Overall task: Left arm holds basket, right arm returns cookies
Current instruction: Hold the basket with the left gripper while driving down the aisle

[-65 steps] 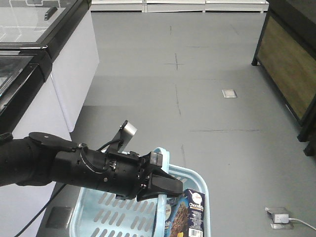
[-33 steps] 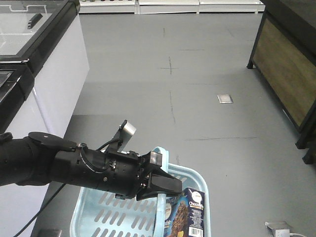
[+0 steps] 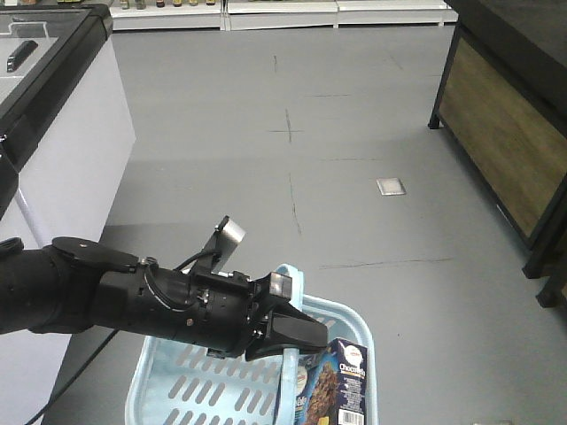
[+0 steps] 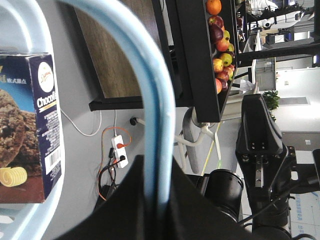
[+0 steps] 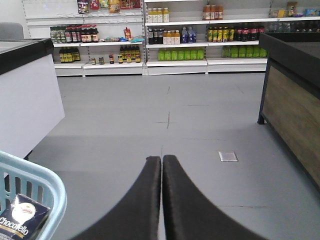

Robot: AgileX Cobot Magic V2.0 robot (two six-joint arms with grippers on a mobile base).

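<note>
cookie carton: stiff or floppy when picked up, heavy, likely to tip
Probably stiff: the cookie carton shows flat faces and crisp corners. Likely light, being cardboard. Standing on end in the basket, it may tip if nudged.

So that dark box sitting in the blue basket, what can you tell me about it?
It is a rectangular carton, cardboard by the look, dark navy, with a photo of chocolate-chip cookies, a round white logo, white lettering starting "Choco", and a barcode with fine print on one side. It stands on end, slightly tilted, at the right end of the light blue basket, close to its wall and beside the handle. It looks closed and undamaged. Only the basket appears to touch it.
</note>
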